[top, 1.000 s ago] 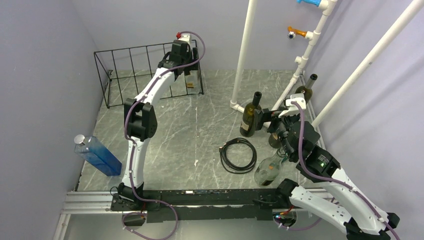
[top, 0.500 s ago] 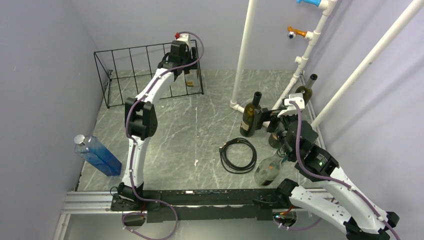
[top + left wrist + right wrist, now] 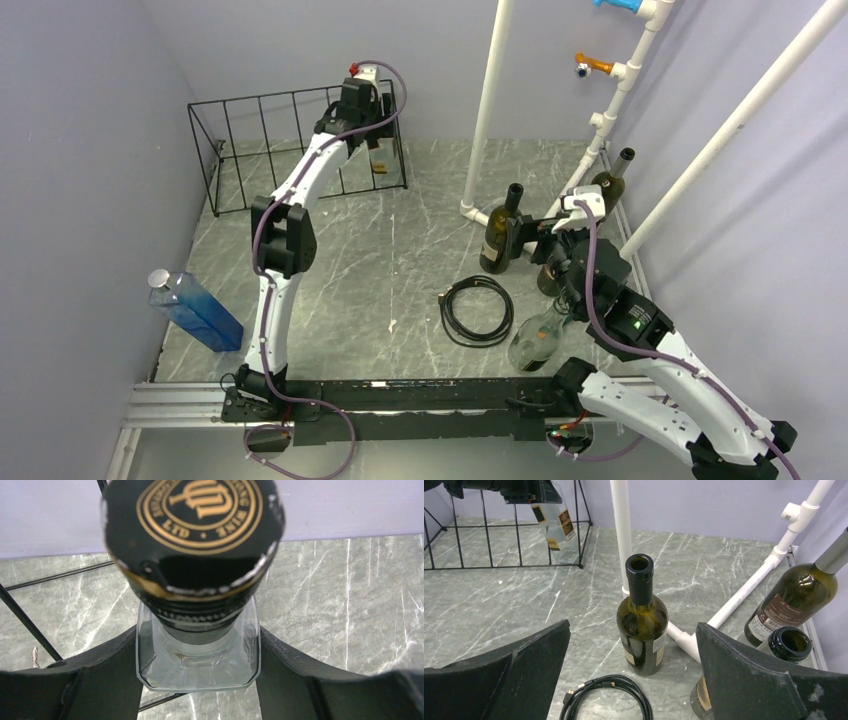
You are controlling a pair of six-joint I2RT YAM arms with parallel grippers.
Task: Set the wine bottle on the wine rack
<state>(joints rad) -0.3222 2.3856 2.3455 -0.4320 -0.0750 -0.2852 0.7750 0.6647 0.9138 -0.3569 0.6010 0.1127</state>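
The grey marble-patterned bench (image 3: 400, 250) carries everything, and a white plastic pipe frame (image 3: 487, 100) rises from it off to the right of the left tool (image 3: 198, 670). The long, low black wire wine rack (image 3: 297, 150) lies directly under and around that tool, which reaches over the rack's right end. The tool is clamped on a clear square-shouldered glass wine bottle (image 3: 559, 530), with a finger pressed to each side of the glass just below the black cap with its gold emblem (image 3: 195, 525). The bottle hangs beneath the tool with its long axis close to upright, slightly tilted, neck up and base down. From the right wrist it shows through the grid's end slot, but whether the base touches the rack floor cannot be told. The left arm alone is at the rack, so lowering and release look like the coming move, with the thin wires beside the bottle the only likely snag. The right tool (image 3: 633, 630) is well apart from the rack, its fingers spread wide and empty. A dark green open-necked bottle (image 3: 497, 240) stands just ahead of it and a labelled green bottle (image 3: 791, 600) to its right. A blue-tinted clear bottle (image 3: 195, 310) stands well behind the left tool, and a coiled black cable (image 3: 478, 310) rests near the right tool.
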